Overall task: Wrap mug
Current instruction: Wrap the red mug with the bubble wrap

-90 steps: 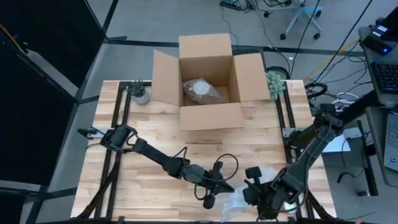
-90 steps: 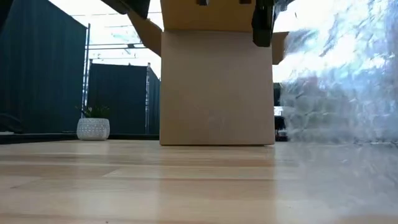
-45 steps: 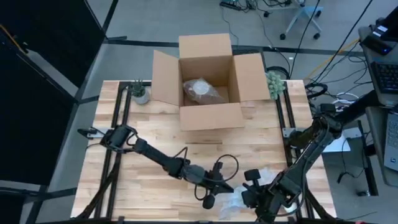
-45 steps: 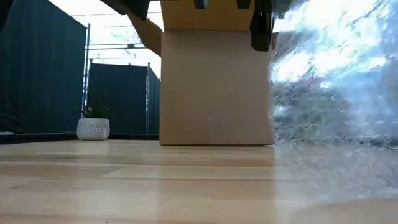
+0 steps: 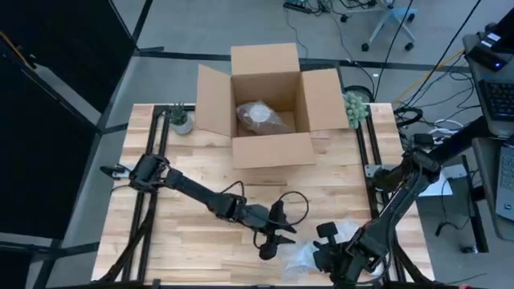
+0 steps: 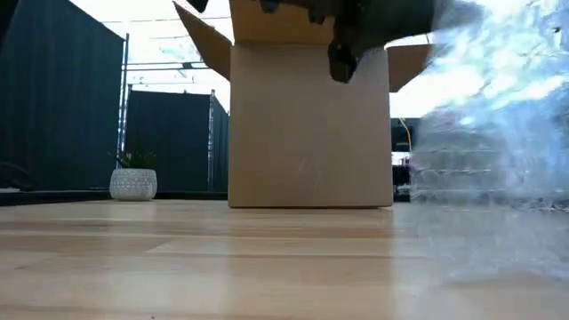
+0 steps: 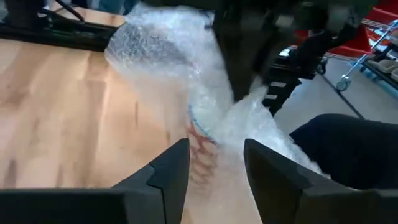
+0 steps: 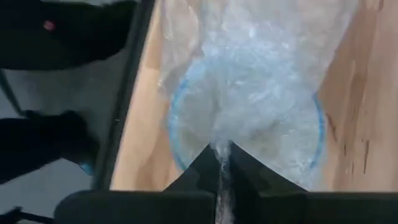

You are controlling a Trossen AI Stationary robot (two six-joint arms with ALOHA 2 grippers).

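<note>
A sheet of clear bubble wrap [image 5: 307,258] lies bunched at the table's near edge, right of centre. Under it is the mug [image 8: 245,115], pale with a blue rim, seen through the wrap. My right gripper [image 8: 221,157] stands over the mug, shut on the wrap. My left gripper [image 7: 216,169] is open just to the left of the bundle [image 5: 269,246], its fingers aimed at the wrap and the mug's side [image 7: 200,134]. Whether it touches the wrap I cannot tell. My right gripper pinches a gathered fold of the bubble wrap [image 8: 222,144] between its two fingers, right above the mug's mouth. The fingers come from above and point down. The wrap spreads out below them over the mug's rim and down to the tabletop [image 6: 498,222].
An open cardboard box [image 5: 271,104] stands at the back centre with a wrapped bundle [image 5: 261,116] inside. Small potted plants sit at the back left [image 5: 180,119] and back right [image 5: 354,106]. Bare wood stretches between the box and the arms.
My left gripper has drawn back a little from the bundle, toward the table's left and far side. The bubble wrap has shifted with the right gripper's hold, swinging left and then back right in the low view.
</note>
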